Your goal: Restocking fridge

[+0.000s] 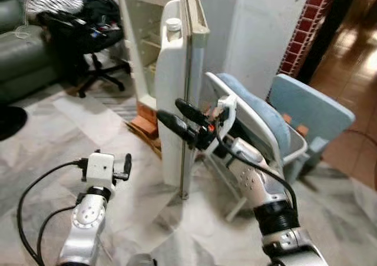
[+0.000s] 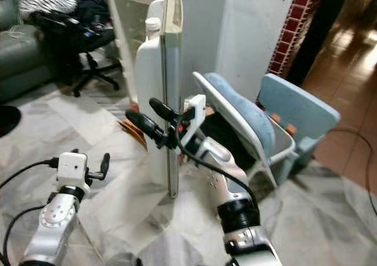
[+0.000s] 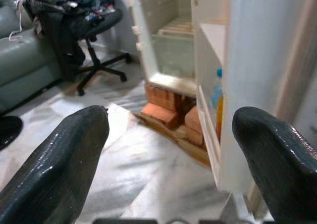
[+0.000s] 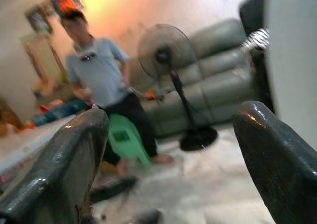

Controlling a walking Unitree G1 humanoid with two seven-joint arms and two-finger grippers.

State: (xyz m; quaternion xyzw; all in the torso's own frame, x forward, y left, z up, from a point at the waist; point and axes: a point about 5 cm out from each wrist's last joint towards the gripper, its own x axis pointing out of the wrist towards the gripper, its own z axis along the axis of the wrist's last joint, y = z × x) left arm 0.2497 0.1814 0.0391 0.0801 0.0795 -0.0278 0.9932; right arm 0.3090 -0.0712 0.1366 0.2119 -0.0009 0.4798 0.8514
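A lived-in home, a sitting room by the look of it: marble-patterned floor tiles point(image 1: 88, 125), a small fridge point(image 1: 168, 72) propped on bricks point(image 3: 163, 112) with its door open just beside the right gripper point(image 1: 179, 122), a grey-green sofa point(image 4: 218, 80) and a standing fan point(image 4: 171, 70) beyond that gripper's fingers, a person point(image 4: 101, 85) seated on a green stool point(image 4: 124, 140), an office chair point(image 1: 88, 30) piled with clothes past the left gripper point(image 1: 121, 167).

A black office chair point(image 1: 88, 25) piled with clothes stands beside a grey sofa point(image 1: 20, 54).
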